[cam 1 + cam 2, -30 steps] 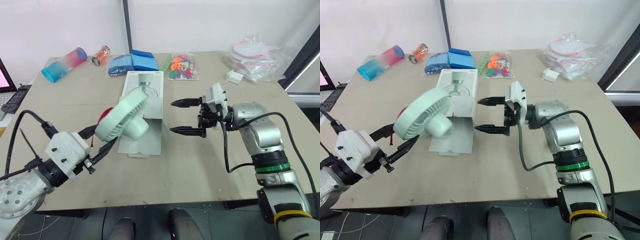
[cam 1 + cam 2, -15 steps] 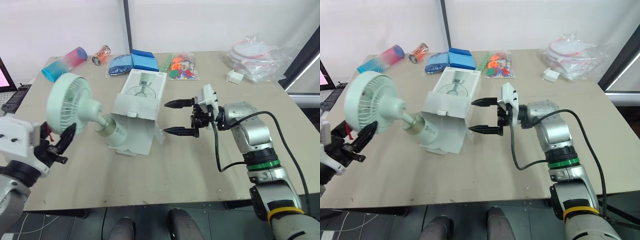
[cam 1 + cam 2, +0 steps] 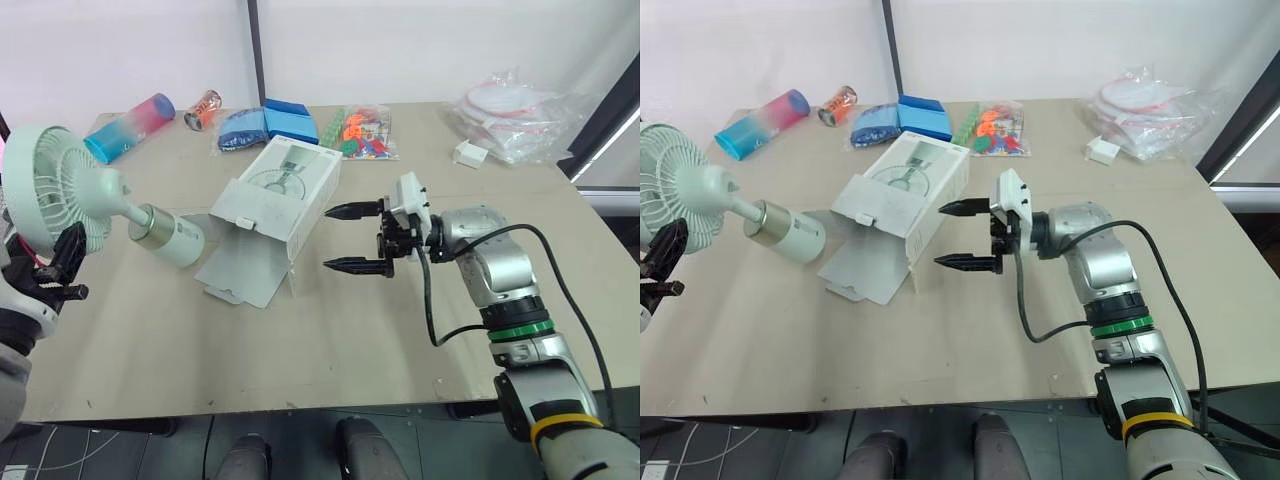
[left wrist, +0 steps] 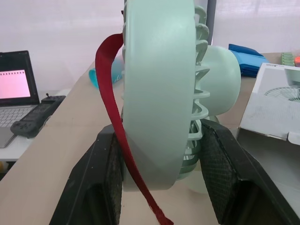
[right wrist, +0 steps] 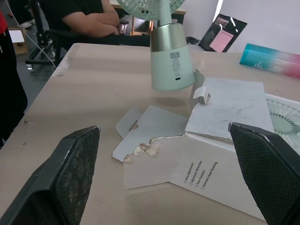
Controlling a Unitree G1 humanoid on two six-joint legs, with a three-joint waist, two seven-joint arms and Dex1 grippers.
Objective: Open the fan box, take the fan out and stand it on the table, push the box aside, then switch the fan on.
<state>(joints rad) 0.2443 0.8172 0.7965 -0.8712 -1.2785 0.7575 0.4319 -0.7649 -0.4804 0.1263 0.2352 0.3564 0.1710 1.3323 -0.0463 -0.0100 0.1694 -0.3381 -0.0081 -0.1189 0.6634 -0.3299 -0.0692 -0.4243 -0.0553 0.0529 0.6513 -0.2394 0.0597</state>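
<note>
The left gripper [image 4: 160, 161] now holds the fan [image 3: 55, 190] clear of the box [image 3: 280, 190], far out to the left. The box sits turned askew, and the right gripper [image 3: 336, 238] is closer to it.

Tumbler [image 3: 128, 127], can [image 3: 202, 109], laptop [image 4: 15, 89] (open)

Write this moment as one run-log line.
left gripper: shut on fan, off table | right gripper: open, beside box | box: flap open

The fan [image 3: 700, 190] is cut by the frame's left edge; the left gripper [image 4: 161, 164] covers part of its rim.
</note>
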